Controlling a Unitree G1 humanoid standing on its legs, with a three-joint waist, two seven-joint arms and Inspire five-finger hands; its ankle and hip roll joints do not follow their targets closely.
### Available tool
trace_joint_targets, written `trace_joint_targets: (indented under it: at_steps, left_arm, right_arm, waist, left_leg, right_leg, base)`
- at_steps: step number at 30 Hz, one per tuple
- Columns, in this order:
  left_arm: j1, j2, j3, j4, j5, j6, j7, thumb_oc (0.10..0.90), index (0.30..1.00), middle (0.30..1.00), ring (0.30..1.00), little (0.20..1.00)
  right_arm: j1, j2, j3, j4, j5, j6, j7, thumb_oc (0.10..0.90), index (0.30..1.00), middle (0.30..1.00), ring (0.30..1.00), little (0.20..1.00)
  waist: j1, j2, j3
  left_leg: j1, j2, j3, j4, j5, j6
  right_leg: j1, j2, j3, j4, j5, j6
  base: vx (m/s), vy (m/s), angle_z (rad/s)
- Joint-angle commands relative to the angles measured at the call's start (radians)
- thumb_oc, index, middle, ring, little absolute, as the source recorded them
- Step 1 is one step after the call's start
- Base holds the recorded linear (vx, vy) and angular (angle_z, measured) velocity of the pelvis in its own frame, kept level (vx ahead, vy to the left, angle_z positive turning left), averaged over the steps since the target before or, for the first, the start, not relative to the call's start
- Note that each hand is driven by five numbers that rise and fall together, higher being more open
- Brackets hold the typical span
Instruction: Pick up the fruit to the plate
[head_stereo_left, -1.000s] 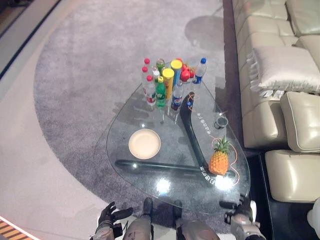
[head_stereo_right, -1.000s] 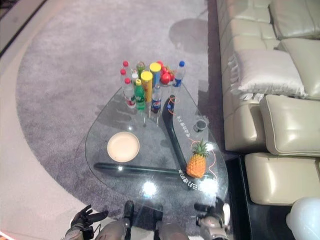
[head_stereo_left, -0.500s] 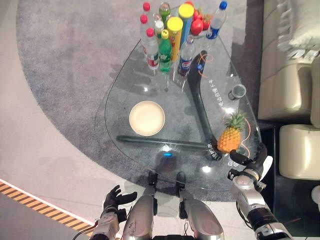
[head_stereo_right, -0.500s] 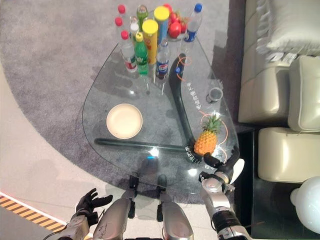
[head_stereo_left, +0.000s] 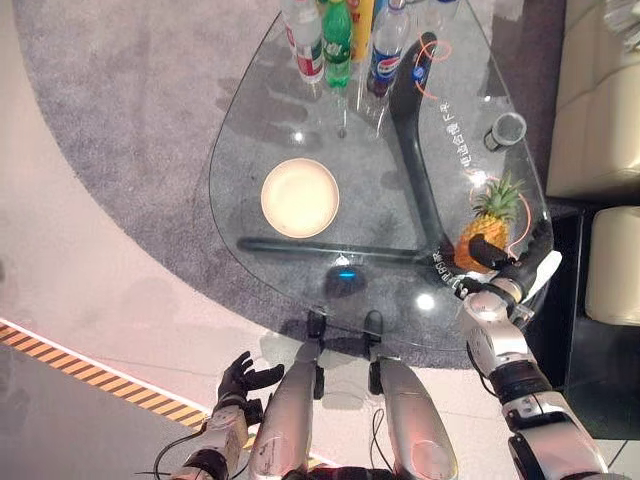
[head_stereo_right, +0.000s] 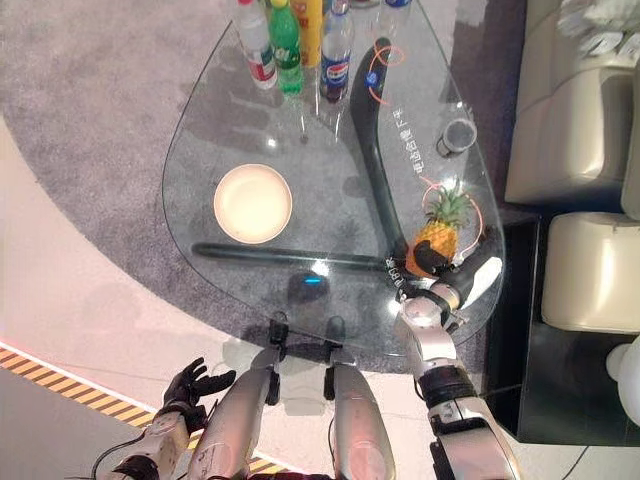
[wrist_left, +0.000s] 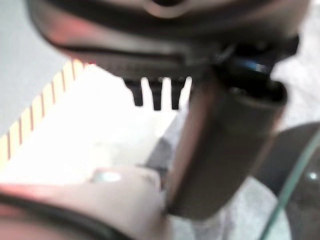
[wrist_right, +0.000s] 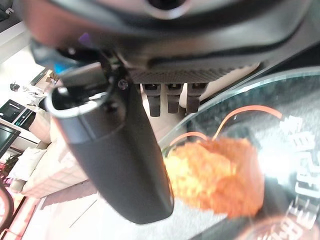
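The pineapple stands upright on the table at four o'clock, just past the right hand, fingers open and empty (nearer than the left); the plate lies toward nine.

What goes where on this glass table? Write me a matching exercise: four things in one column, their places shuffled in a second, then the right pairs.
Things:
1. pineapple
2. plate
3. bottles
4. right hand

Places:
A. far end of the table
B. table's right edge, just beside the right hand
C. left-middle of the glass, empty
D. open at the right rim, by the fruit

Pairs: 1-B, 2-C, 3-A, 4-D
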Motion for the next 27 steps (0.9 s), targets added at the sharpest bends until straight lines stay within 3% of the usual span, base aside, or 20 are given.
trace_joint_targets:
  at_steps: [1,18,27]
  left_arm:
    - [0.042,0.004,-0.006,-0.038,-0.028,-0.005,0.033,0.800,0.900,0.900,0.900,0.900]
    - [0.033,0.008,-0.068,-0.083,-0.080,-0.008,0.044,0.800,0.900,0.900,0.900,0.900]
    - [0.036,0.014,-0.079,-0.111,-0.069,0.000,0.045,0.800,0.900,0.900,0.900,0.900]
  right_arm:
    - [-0.012,-0.117,-0.016,-0.142,-0.015,-0.019,-0.075,0.800,0.900,0.900,0.900,0.900]
    - [-0.128,-0.119,0.003,0.089,0.100,0.028,-0.146,0.800,0.900,0.900,0.900,0.900]
    - [-0.169,-0.127,0.034,0.108,0.140,-0.022,-0.065,0.800,0.900,0.900,0.900,0.900]
  waist:
    - [-0.016,-0.016,-0.018]
    - [0.005,0.012,-0.018]
    - [0.019,0.015,-0.018]
  left_leg:
    - [-0.086,-0.050,-0.005,0.210,-0.122,0.010]
    - [-0.201,-0.061,0.004,0.250,-0.115,0.019]
    - [-0.219,-0.067,-0.002,0.254,-0.107,0.019]
  right_leg:
    - [0.008,-0.004,0.026,-0.068,0.053,0.002]
    - [-0.129,-0.011,0.021,-0.007,0.059,0.005]
    - [-0.151,-0.016,0.017,0.005,0.065,0.010]
  base:
    - [0.03,0.036,-0.01]
    - [0.00,0.006,0.00]
    - [0.00,0.000,0.00]
